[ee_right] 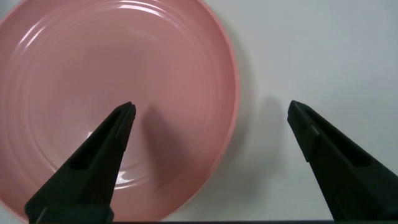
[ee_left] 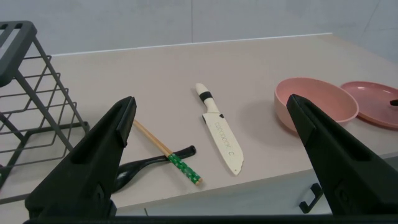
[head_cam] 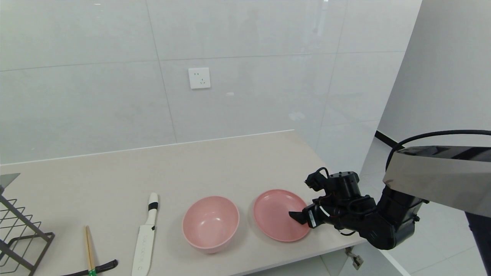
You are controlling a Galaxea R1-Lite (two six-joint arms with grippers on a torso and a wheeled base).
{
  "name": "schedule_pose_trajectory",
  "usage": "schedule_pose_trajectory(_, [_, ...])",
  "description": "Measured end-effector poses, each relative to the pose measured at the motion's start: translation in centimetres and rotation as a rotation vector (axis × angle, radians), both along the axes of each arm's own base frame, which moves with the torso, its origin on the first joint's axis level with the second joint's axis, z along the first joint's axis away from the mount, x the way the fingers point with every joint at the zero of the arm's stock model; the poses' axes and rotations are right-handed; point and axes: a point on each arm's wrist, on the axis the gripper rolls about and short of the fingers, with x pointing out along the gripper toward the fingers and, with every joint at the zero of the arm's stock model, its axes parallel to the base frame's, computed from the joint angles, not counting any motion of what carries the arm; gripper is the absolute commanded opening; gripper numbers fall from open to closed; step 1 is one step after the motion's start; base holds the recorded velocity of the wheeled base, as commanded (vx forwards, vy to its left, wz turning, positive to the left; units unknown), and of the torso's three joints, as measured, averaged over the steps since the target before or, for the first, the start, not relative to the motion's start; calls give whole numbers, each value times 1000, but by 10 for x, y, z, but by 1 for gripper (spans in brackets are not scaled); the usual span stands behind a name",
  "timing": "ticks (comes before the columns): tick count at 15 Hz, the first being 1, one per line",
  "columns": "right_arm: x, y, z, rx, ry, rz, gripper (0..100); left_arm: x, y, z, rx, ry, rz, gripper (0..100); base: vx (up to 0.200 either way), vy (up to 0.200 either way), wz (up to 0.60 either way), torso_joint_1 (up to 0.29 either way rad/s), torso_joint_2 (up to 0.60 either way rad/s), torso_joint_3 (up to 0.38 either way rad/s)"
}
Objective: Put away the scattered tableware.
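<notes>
Your right gripper (ee_right: 210,112) is spread wide and straddles the plate's (head_cam: 280,214) right rim: one black tapered finger (ee_right: 93,162) hangs over the dish, the other over bare counter (head_cam: 230,165). I can't tell whether it touches. The plate is pink, round and shallow, with a glossy face and faint concentric rings, and it sits flat near the counter's front right corner. Just beside it, toward the middle of the front edge, stands the bowl (head_cam: 210,223), the same smooth pink, deep and rounded, mouth up.

Further along the front edge lies the knife (head_cam: 145,237), a pale matte blade with a cream handle and a black band, its handle pointing toward the back edge. Next come the chopsticks (ee_left: 166,152), a slim wooden pair with green patterned ends, lying across a black utensil (ee_left: 149,167) right at the front edge.

Your left gripper (ee_left: 210,102) hangs above that front edge, its two wedge-shaped fingers wide apart and gripping nothing. The rack (head_cam: 19,234), made of dark wire in an open grid, stands at the front left corner. The counter is a matte beige slab under glossy pale wall tiles with a white socket (head_cam: 199,78).
</notes>
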Motion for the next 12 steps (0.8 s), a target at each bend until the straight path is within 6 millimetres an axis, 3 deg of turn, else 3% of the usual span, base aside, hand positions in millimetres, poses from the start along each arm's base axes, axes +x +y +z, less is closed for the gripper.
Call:
schedule_pose_trajectory(3, [0,1,-1,0,4,2,100,0,0,0,0,0,0,100,0,0,0,0,0,0])
schedule_pose_trajectory(4, [0,1,-2,-1,4,2,0,0,0,0,0,0,0,100,0,0,0,0,0,0])
schedule_pose_trajectory(12, [0,0,-4,-11,6,-20,0,0,0,0,-2,0,0,100,0,0,0,0,0,0])
